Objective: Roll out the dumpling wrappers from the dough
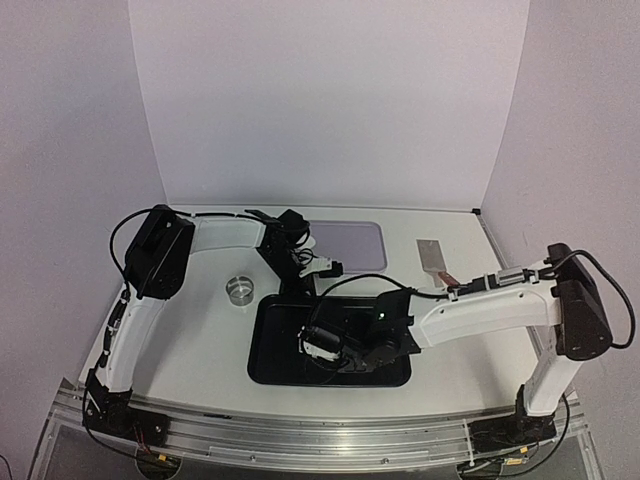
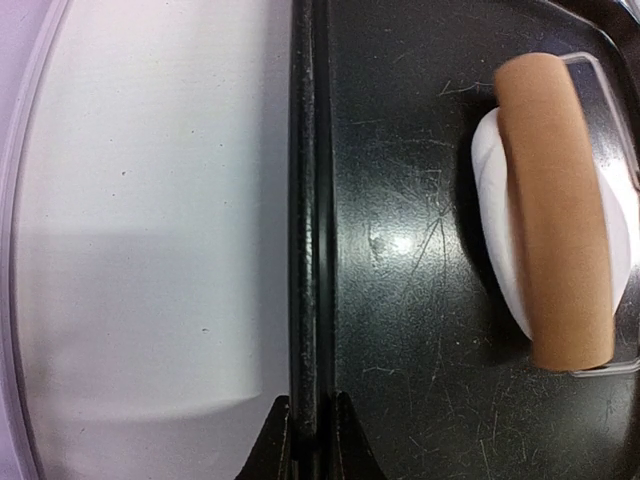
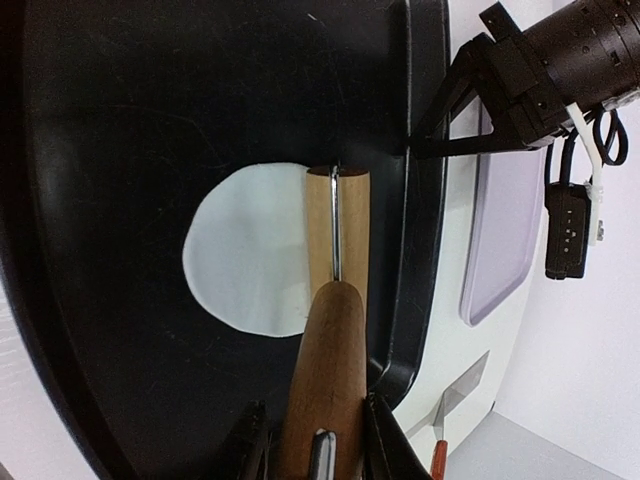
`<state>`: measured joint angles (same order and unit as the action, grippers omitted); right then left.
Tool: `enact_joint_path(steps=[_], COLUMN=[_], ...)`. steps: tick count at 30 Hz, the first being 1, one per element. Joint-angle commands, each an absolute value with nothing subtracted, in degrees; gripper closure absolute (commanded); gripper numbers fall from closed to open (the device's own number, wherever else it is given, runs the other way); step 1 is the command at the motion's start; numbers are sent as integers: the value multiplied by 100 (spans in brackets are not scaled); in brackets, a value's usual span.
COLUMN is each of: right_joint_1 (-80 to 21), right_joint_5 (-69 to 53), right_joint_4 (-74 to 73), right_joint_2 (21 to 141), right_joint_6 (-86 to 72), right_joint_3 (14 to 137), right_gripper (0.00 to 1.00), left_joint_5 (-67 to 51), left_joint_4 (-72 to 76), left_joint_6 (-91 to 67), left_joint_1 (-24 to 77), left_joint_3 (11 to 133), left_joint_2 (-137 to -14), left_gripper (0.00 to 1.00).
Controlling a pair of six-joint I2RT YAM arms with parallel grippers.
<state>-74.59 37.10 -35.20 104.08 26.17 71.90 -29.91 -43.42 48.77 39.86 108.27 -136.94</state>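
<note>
Wrist views give what the overhead view cannot. From above, the black tray (image 1: pixel 270 340) sits on the white table (image 1: pixel 200 340) with both arms reaching to it, but the right arm covers the tray's middle and no dough can be made out.

The right wrist view shows one dumpling wrapper (image 3: pixel 245 250), a flat white disc lying on the tray floor near the tray's far rim. It also shows the right hand (image 3: pixel 320 420) clenched around the wooden handle of the rolling pin (image 3: pixel 350 230), whose barrel rests on the wrapper's edge nearest that rim. The left wrist view shows the left hand (image 2: pixel 310 400) pinched onto the tray's far rim, one finger on each side, with the barrel lying across the wrapper further inside the tray.

Only the overhead view takes in the metal ring cutter (image 1: pixel 240 289), which stands on the table just off the tray's far-left corner. The scraper (image 1: pixel 433 256) lies beyond the tray's far-right corner, and the lavender mat (image 1: pixel 347 244) lies beyond the far rim.

Counted: one tray, one wrapper, one rolling pin, one ring cutter, one scraper, one mat, two arms.
</note>
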Motion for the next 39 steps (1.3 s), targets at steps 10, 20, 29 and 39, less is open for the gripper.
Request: enact_joint_path(steps=[10,20,29,39], right_joint_1=[-6828,-7066,-7282,-6331], right_joint_5=[2299,2202,2399,2155], right_joint_4=[-4372,-4415,-4694,-4516], right_joint_2=[10973,11108,10582,11457], right_joint_6=[2549,2162,1566,2154], right_joint_3=[7107,7076,6792,7697], right_gripper=[100,100,100,100], left_joint_5=[-2399,-2434,-2418,-2409], left_joint_4=[-4245,-4236,-4228,-4219], left_joint_6=[5213,5203,5214,5246], left_joint_1=[4025,4034,4034,4062], left_joint_3=[10648,10635,10586,10551], left_joint_2=[-13735,-13728,-13743,-13700], left_gripper=[100,100,100,100])
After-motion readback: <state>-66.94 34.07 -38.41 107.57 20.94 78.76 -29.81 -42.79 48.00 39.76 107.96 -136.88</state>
